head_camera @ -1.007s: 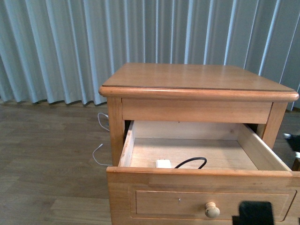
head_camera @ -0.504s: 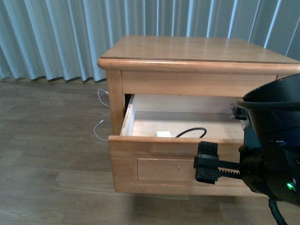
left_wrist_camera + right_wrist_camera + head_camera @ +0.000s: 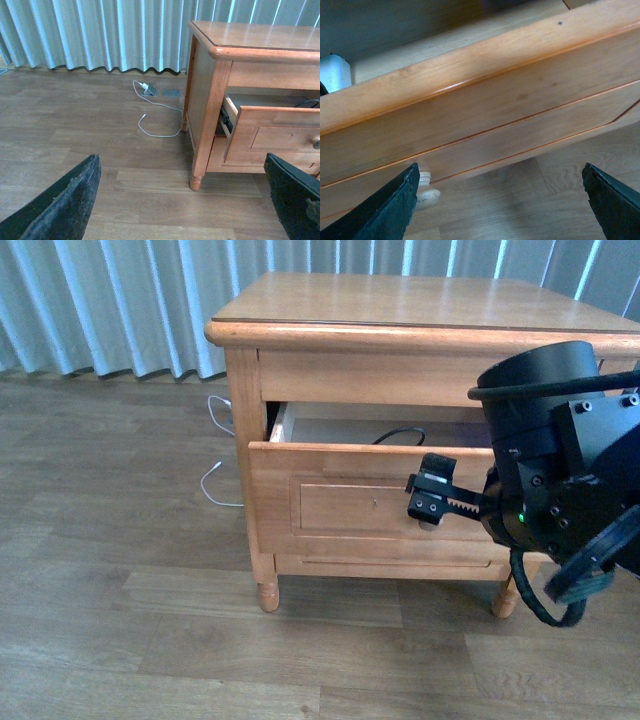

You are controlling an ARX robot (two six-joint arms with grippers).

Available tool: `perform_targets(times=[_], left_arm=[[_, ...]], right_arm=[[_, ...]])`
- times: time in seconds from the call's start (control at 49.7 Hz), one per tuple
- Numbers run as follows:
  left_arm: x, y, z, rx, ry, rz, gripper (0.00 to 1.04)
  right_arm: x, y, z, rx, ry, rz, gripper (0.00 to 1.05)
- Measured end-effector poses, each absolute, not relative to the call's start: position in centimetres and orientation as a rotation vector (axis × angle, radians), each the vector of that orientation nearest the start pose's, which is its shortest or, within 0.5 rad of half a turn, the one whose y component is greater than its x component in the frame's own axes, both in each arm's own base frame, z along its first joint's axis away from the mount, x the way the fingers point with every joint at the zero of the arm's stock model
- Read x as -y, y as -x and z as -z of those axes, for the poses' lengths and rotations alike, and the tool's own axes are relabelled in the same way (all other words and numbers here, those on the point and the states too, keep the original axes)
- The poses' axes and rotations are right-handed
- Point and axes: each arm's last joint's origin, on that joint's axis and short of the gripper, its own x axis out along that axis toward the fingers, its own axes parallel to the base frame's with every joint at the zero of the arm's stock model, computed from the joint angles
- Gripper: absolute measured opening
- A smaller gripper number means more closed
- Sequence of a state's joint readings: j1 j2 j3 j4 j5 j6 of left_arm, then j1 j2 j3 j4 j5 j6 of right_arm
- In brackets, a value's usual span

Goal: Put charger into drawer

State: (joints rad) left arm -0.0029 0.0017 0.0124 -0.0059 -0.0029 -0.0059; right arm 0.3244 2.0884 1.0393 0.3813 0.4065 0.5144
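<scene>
The charger [image 3: 331,72] already lies inside the drawer [image 3: 345,502]: its white block shows in the right wrist view just behind the front board, and its black cable [image 3: 398,434] arches above the board's top edge in the front view. The drawer stands partly out of the nightstand [image 3: 400,335], so the step in hand is, by my reading, pushing it home.

To do that well, the push should land flat on the drawer front, near the middle and close to the knob [image 3: 426,192], and run straight along the slides so the box does not skew and bind. The cable loop rises close to the gap under the nightstand's top rail; if it catches there it may be pinched, so a slow, even push is safer than a shove.

The right gripper [image 3: 500,202] sits just in front of the drawer panel, its fingers [image 3: 385,212] spread wide and holding nothing; whether any part of it touches the wood cannot be told. The left gripper [image 3: 185,200] hangs over the floor [image 3: 100,150], well clear of the nightstand, its fingers [image 3: 62,205] also wide apart and empty. A thin white cable [image 3: 155,117] lies on the floor beside the nightstand and plays no part.
</scene>
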Motion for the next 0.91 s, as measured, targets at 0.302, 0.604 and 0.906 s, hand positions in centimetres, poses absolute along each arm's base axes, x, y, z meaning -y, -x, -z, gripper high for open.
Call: perform_targets(times=[0.302, 0.604, 0.906], left_arm=[[0.0, -9.7, -16.7, 0.005, 0.006, 0.0, 0.99], [0.0, -9.7, -16.7, 0.005, 0.006, 0.0, 0.99], [0.0, -9.7, -16.7, 0.006, 0.006, 0.0, 0.99]], right_arm=[[-12.5, -43.6, -8.8, -0.535, -0.322, 0.283, 0.97], [-13.0, -47.3, -8.7, -0.473, -0.356, 0.294, 0.97], [-13.1, -48.7, -8.2, -0.461, -0.375, 0.295, 0.97]])
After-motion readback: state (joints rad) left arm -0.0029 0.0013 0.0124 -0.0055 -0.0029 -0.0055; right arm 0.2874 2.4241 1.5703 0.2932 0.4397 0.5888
